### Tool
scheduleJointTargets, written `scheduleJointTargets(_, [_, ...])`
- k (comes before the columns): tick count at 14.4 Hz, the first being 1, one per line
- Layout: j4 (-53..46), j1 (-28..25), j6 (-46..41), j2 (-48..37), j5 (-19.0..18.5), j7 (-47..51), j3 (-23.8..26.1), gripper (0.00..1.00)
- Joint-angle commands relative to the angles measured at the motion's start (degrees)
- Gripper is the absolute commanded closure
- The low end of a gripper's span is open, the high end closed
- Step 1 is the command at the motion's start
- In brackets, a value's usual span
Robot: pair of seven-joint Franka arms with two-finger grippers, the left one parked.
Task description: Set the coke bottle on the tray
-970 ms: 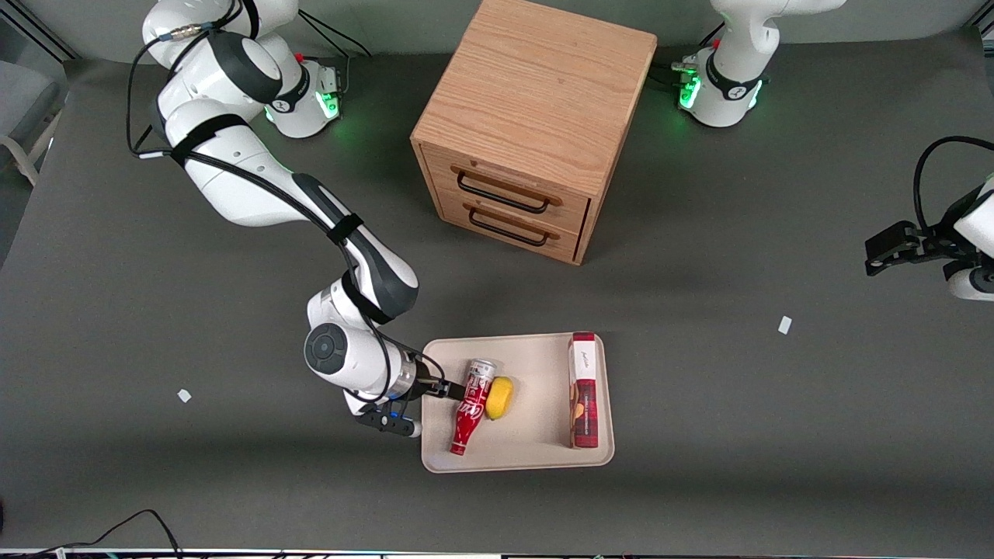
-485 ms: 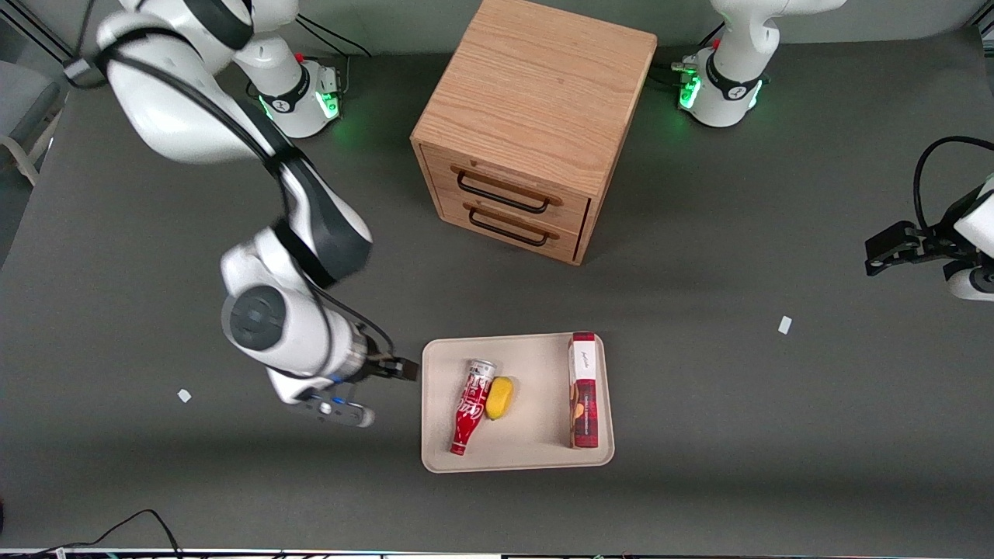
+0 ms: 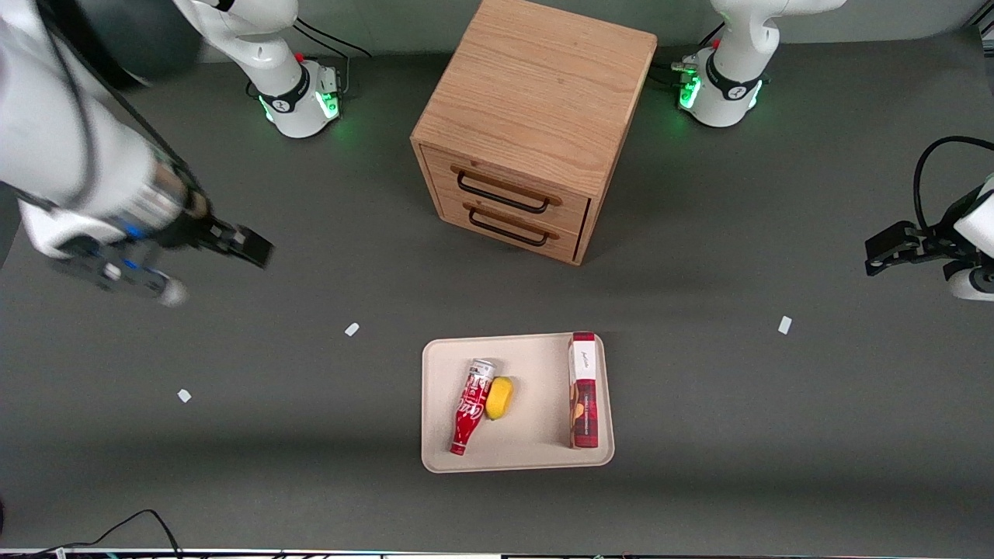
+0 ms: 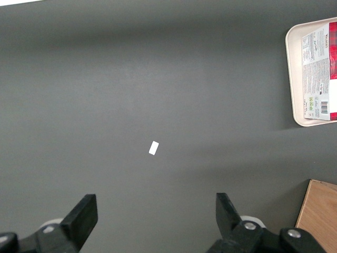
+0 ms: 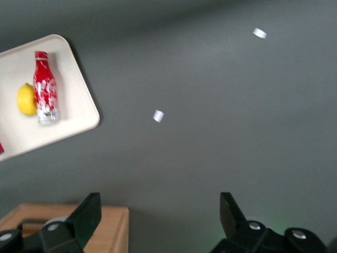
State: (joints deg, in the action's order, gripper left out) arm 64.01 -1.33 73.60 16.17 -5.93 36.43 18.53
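The red coke bottle (image 3: pixel 470 406) lies on its side on the beige tray (image 3: pixel 536 458), cap toward the front camera, touching a yellow lemon (image 3: pixel 499 397). It also shows in the right wrist view (image 5: pixel 44 87) on the tray (image 5: pixel 79 95). My right gripper (image 3: pixel 252 247) hangs high above the table toward the working arm's end, far from the tray. It is open and empty, its jaws wide apart (image 5: pixel 158 216).
A tall red snack box (image 3: pixel 583 390) lies on the tray beside the lemon. A wooden two-drawer cabinet (image 3: pixel 532 124) stands farther from the front camera than the tray. Small white scraps (image 3: pixel 352 329) (image 3: pixel 184 396) (image 3: pixel 785 324) lie on the grey table.
My right gripper has pulled away from the bottle, rising and swinging toward the working arm's end of the table. The bottle stays lying on the tray against the lemon.
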Motion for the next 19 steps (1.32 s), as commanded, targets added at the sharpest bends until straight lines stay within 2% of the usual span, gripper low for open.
scheduleJointTargets(1, [10.3, 1.0, -1.6, -11.5, 5.6, -8.3, -8.2, 0.0])
scheduleJointTargets(3, [18.7, 1.0, -0.7, -18.4, 8.4, -11.0, -12.0, 0.0])
scheduleJointTargets(9, [34.5, 1.0, 6.1, -29.8, 8.7, -11.6, -13.8, 0.0])
scheduleJointTargets(12, [32.7, 0.5, 6.0, -28.9, 8.6, -11.6, -14.0, 0.0])
scheduleJointTargets(16, [24.1, 0.5, 5.3, -22.7, 8.4, -10.9, -15.6, 0.0])
scheduleJointTargets(19, [23.3, 0.5, 4.9, -22.1, 8.3, -10.9, -15.8, 0.0])
